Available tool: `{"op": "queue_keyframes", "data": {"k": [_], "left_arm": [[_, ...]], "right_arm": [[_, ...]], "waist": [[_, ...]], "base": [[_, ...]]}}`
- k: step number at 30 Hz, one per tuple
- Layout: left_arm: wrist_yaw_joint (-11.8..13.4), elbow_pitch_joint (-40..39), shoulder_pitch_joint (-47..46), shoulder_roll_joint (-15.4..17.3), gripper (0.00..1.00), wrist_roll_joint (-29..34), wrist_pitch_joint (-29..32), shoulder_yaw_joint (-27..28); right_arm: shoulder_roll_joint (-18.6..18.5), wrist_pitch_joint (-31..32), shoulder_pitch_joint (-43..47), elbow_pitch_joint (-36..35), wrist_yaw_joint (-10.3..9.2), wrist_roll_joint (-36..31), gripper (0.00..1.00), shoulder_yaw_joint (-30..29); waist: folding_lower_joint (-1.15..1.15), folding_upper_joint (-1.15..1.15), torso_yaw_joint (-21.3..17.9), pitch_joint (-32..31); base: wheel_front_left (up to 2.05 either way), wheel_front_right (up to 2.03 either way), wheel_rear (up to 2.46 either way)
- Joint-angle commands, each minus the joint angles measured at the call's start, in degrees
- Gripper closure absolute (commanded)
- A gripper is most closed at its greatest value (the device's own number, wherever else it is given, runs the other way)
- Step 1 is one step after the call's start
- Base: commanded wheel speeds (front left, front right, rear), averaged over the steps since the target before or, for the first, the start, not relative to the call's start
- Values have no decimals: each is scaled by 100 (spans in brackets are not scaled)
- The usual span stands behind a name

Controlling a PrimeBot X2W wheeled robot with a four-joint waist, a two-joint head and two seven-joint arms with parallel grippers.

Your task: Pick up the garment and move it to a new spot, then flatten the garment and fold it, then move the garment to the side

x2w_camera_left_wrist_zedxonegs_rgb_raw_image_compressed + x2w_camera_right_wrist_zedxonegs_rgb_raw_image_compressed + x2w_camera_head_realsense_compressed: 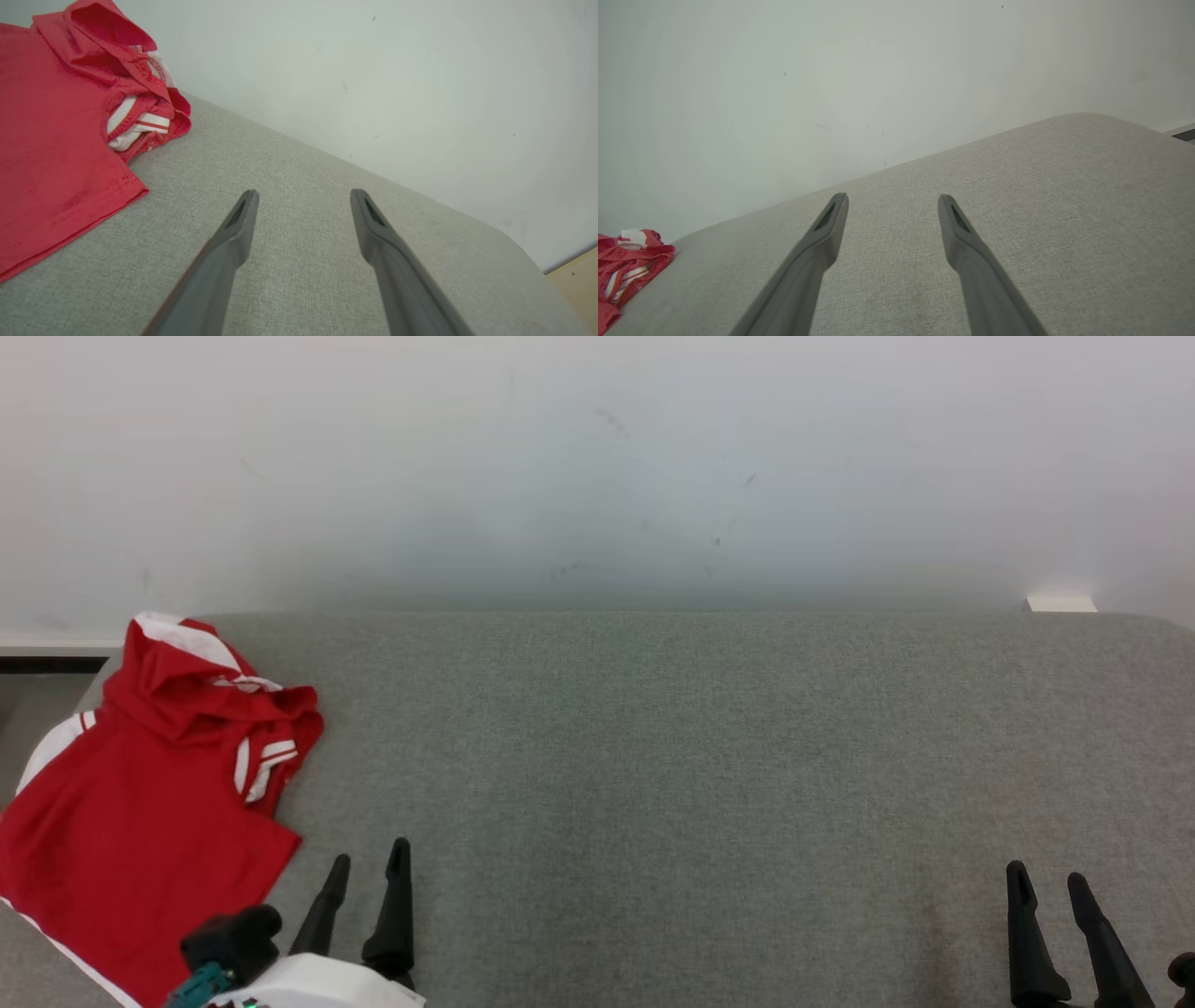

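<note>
**Garment.** The garment (pixel 140 803) is red with white stripe trim. It lies at the left end of the grey fabric surface (pixel 700 756). Its near portion is spread fairly flat, with one hem corner pointing toward the middle of the surface. Its far portion is bunched into loose folds, and a white-and-red striped cuff shows among them. The garment's left side reaches the left edge of the surface; whether it hangs over that edge cannot be determined.

**Left gripper.** The left gripper (pixel 372 854) sits near the garment's near hem corner, on its right side, and is clear of the cloth. In the left wrist view the hem lies to the left of the fingers (pixel 233 233) with bare grey fabric between them. The jaws stand wide apart and hold nothing. Whether the fingertips touch the surface cannot be determined.

**Right gripper.** The right gripper (pixel 1046 875) is at the right end of the surface, well apart from the garment, over bare fabric. Its jaws are also spread wide, with nothing between them. In the right wrist view the garment appears at the far left edge.

**Surroundings.** A pale wall (pixel 597 476) with faint scuff marks rises directly behind the surface. A small white object (pixel 1061 604) sits at the far right, where surface and wall meet.
</note>
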Motion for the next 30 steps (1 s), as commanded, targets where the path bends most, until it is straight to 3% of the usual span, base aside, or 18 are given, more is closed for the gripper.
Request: {"op": "queue_keyframes", "data": {"k": [1, 30], "left_arm": [[18, -51, -3, 60, 0, 163, -61, -12], [246, -89, 124, 249, 0, 1776, -442, -443]], "right_arm": [[-72, -60, 16, -39, -7, -141, 0, -1], [-63, -439, 75, 57, -9, -1373, 0, -41]], "waist": [[0, 0, 1, -2], [0, 0, 32, -25]], "base": [[0, 0, 0], [0, 0, 0]]}}
